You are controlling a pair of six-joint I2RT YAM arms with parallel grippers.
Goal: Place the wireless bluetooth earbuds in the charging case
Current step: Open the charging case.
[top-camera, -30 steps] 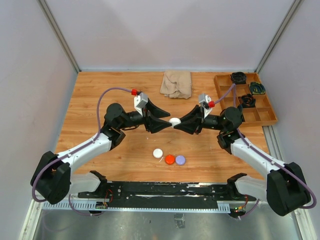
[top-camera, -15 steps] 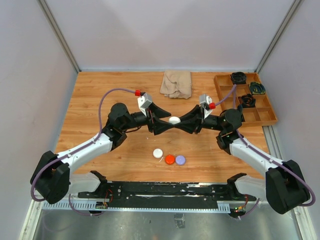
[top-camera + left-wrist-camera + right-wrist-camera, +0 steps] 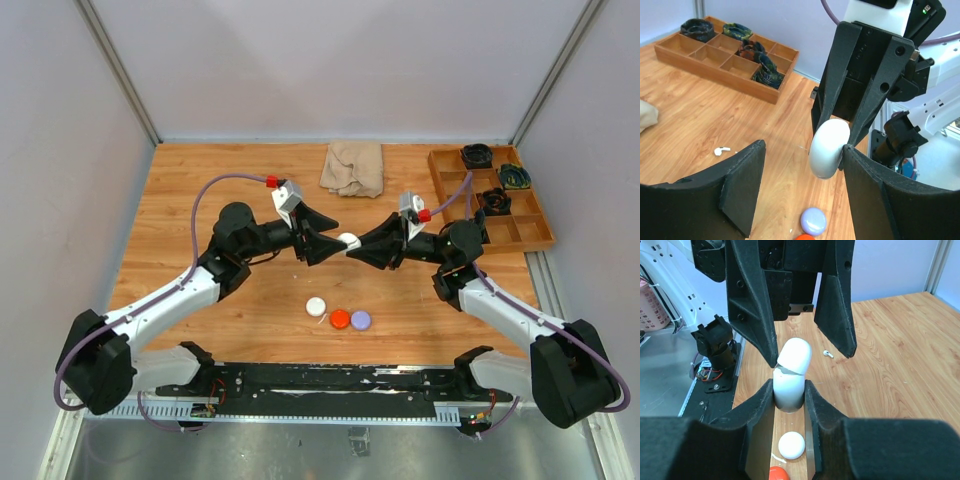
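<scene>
The charging case [image 3: 347,241], from above, is clenched in the right claw [image 3: 356,246]; from the left wrist, its lid end sits inside the released left claw [image 3: 804,146]; from the right wrist, its long axis points straight ahead, an earbud [image 3: 828,354] beyond.

The scene is brightly and evenly lit from overhead, and only faint, soft-edged shadows are cast on the wooden table [image 3: 200,180] under the arms. No harsh glare is seen – just a mild sheen on the white charging case [image 3: 829,147]. Hardly any motion blur is found. In the wrist views the black fingers [image 3: 740,195] of the left gripper [image 3: 802,150] are rendered a little soft nearest the lens. Straight lines are splayed toward the frame edges, as with a wide-angle lens.
</scene>
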